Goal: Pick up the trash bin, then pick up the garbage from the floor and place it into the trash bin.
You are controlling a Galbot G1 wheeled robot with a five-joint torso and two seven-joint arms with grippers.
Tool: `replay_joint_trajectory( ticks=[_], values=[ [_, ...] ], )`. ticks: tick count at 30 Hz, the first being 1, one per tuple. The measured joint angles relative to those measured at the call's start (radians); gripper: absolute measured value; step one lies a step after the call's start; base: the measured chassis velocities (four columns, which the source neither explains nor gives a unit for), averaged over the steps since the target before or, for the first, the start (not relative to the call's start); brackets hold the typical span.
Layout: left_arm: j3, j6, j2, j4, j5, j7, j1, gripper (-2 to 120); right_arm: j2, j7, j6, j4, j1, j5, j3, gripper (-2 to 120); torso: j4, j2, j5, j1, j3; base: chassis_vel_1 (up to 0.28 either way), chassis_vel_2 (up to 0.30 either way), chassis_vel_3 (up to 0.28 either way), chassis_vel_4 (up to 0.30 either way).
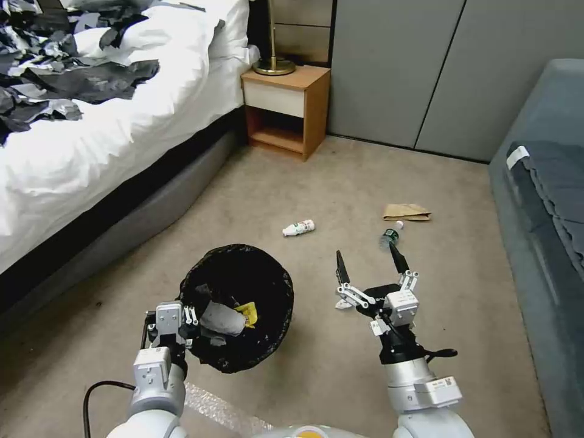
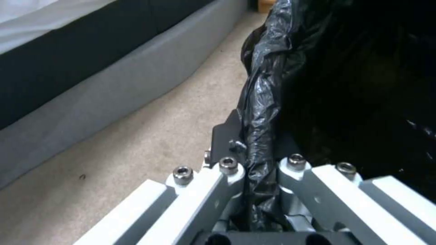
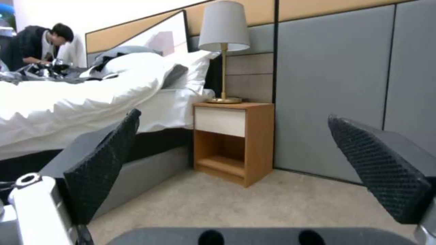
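Our left hand (image 1: 182,325) grips the bin (image 1: 240,304) by its bag-lined rim above beige carpet (image 1: 340,176). Our right hand (image 1: 371,267) hangs wide, empty. A bottle (image 1: 298,228) and paper bag (image 1: 406,212) lie between bed (image 1: 109,140) and couch.

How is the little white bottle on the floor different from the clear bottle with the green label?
The small white plastic bottle is solid white; the small clear plastic bottle is see-through with a green label. The white bottle lies nearer the bed; the clear bottle lies just beyond the open right gripper, beside the flat brown paper bag. Both lie on their sides on the beige carpet, outside the black-lined trash bin.
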Motion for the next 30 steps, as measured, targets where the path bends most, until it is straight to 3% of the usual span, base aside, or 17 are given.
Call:
replay_joint_trajectory(
  ticks=[21, 30],
  values=[
    [0.000, -0.010, 0.001, 0.004, 0.002, 0.005, 0.002, 1, 0.004, 0.003, -0.006, -0.001, -0.001, 0.004, 0.007, 100, 0.0003, 0.000, 0.0001, 0.000, 0.000, 0.000, 0.000, 0.000, 0.000],
    [0.003, -0.010, 0.000, 0.006, 0.003, 0.005, 0.001, 1, 0.004, 0.001, -0.004, -0.001, -0.001, 0.005, 0.014, 100, 0.0004, 0.000, 0.0001, 0.000, 0.000, -0.109, 0.111, 0.121, -0.115]
  ],
)
